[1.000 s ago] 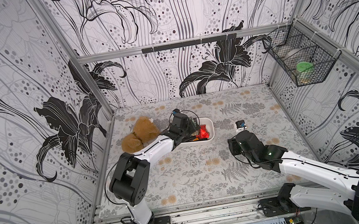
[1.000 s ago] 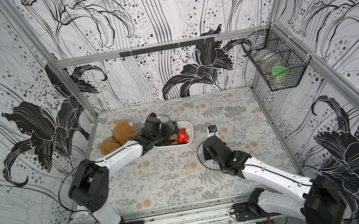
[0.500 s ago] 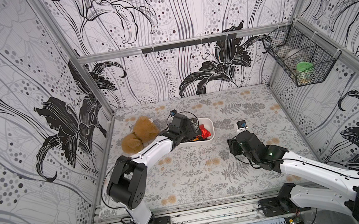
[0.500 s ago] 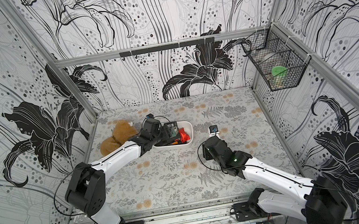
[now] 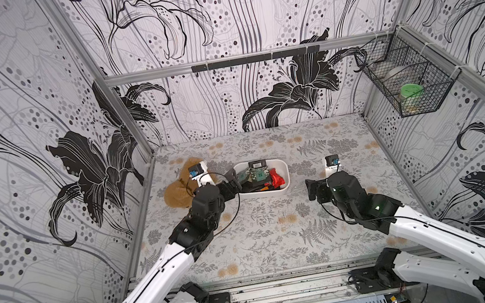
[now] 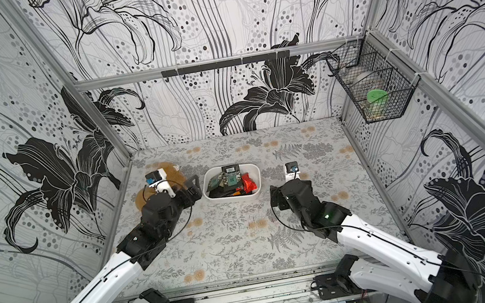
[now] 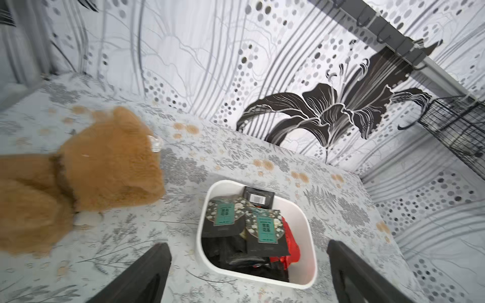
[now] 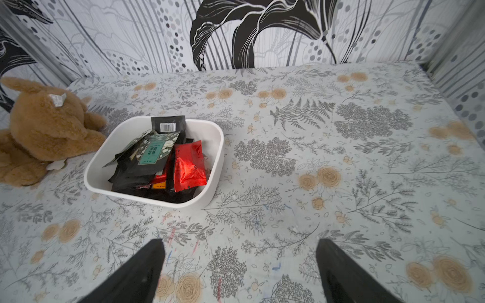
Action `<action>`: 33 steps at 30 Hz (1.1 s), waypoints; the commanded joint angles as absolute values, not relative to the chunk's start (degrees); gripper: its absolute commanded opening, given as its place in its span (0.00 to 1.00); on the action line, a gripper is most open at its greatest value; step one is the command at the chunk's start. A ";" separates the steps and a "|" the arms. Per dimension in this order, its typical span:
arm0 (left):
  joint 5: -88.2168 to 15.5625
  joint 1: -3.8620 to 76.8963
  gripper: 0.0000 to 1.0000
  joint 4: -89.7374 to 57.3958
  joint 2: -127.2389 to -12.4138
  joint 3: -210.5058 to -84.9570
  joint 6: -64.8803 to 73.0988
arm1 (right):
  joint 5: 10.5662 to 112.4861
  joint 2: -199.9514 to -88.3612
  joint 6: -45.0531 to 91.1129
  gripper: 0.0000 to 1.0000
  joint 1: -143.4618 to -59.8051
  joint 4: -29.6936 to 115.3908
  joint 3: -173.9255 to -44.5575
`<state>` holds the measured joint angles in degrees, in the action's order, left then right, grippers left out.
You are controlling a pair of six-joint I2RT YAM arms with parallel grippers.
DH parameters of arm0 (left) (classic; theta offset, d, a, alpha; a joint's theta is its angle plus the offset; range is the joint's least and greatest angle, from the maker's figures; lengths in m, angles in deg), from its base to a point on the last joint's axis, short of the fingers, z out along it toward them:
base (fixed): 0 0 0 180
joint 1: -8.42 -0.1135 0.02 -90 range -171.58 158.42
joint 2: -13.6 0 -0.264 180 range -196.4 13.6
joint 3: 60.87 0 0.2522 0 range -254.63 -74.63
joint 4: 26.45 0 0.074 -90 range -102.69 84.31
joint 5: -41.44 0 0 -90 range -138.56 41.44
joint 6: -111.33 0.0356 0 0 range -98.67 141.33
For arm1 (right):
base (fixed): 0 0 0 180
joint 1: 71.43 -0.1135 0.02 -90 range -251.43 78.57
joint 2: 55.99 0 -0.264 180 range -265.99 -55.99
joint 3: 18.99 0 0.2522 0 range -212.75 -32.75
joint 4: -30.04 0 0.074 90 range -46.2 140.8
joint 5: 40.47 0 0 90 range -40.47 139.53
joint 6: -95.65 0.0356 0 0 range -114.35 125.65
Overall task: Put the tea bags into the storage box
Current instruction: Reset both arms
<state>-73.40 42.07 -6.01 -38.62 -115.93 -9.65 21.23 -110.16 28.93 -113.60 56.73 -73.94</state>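
The storage box (image 5: 269, 193), a white tub, stands mid-table in both top views (image 6: 233, 199). The tea bags (image 5: 258, 176) lie piled inside it, mostly black, two with green labels (image 7: 266, 228) and one shiny red (image 8: 189, 165). No sachet shows on the table outside the box. My left gripper (image 6: 193, 189) hangs open just left of the box with nothing between its fingers (image 7: 147, 272). My right gripper (image 5: 311, 189) is also open and holds nothing, well above the table to the right of the box, with only cloth between its fingertips (image 8: 338, 267).
A brown plush toy (image 5: 176, 195) sits left of the box, close behind my left wrist. A black wire basket (image 5: 409, 87) holding a green-lidded jar hangs on the right wall. Patterned walls enclose the table on three sides.
My left gripper has opened and drawn back from over the box to its left side. My right gripper has opened wider, and its arm has hardly moved.
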 commanded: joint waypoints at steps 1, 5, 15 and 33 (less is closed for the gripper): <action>-85.58 42.07 0.97 -12.71 -33.32 -109.79 -4.04 | 15.68 -109.12 19.96 0.96 -113.36 50.62 -72.32; -94.67 41.82 0.97 -26.99 -29.74 -98.99 4.15 | 9.10 -110.51 13.19 0.96 -113.36 40.76 -68.79; -88.52 27.75 0.97 -46.98 -35.97 -87.46 11.86 | 27.96 -116.75 4.18 0.96 -89.32 14.47 -58.32; -59.96 12.33 0.97 -81.38 -57.62 -80.41 14.05 | 46.29 -136.92 2.16 0.96 -72.52 -11.91 -49.75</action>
